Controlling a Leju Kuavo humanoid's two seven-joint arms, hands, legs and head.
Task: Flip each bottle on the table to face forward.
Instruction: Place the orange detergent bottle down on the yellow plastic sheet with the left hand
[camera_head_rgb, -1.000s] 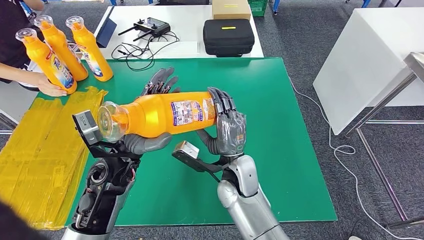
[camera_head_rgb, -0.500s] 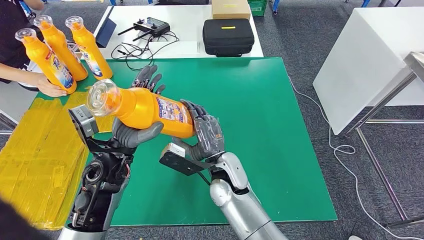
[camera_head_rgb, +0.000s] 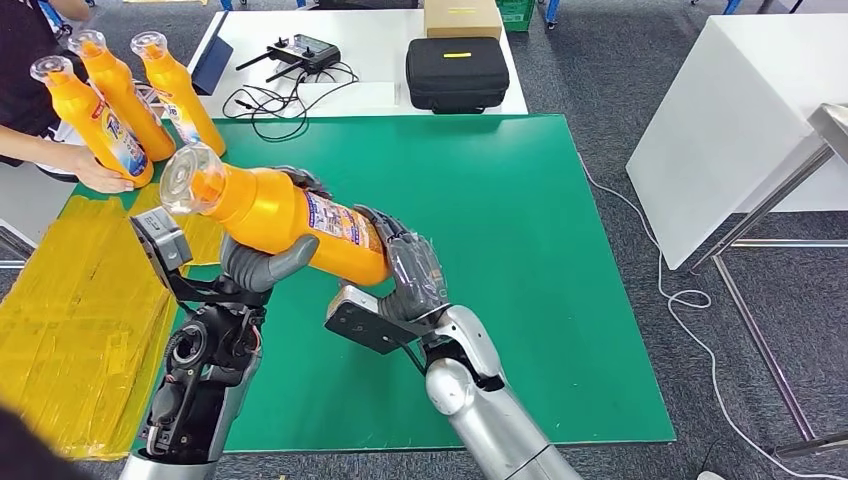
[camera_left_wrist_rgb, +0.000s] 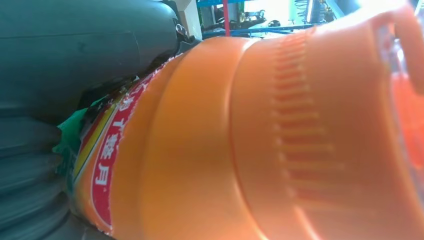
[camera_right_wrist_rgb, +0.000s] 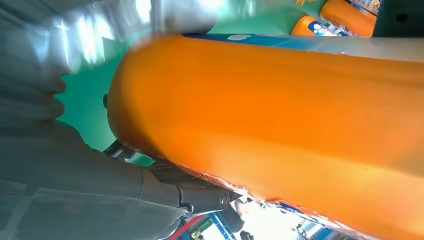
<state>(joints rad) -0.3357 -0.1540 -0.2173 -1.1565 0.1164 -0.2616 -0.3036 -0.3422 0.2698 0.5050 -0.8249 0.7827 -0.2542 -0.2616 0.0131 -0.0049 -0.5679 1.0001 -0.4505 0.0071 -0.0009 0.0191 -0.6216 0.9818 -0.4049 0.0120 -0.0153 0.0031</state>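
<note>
An orange bottle (camera_head_rgb: 285, 215) with a clear cap hangs tilted above the green mat (camera_head_rgb: 500, 200), cap up toward the left, its back label facing me. My left hand (camera_head_rgb: 265, 262) grips its upper body from below, thumb wrapped around the front. My right hand (camera_head_rgb: 410, 275) holds the base end. Both wrist views show the same bottle (camera_left_wrist_rgb: 250, 135) (camera_right_wrist_rgb: 280, 125) very close. Three more orange bottles (camera_head_rgb: 175, 95) stand upright at the mat's far left corner.
A person's hand (camera_head_rgb: 95, 172) rests at the foot of the nearest standing bottle. Yellow plastic sheeting covers the left part of the mat. Behind the mat, a white table (camera_head_rgb: 380, 60) carries a black case (camera_head_rgb: 455, 72), a controller (camera_head_rgb: 300, 50) and cables.
The held bottle has swung from nearly level to tilted, cap rising up and left. Both hands moved left with it, the right hand dropping lower under the base.
</note>
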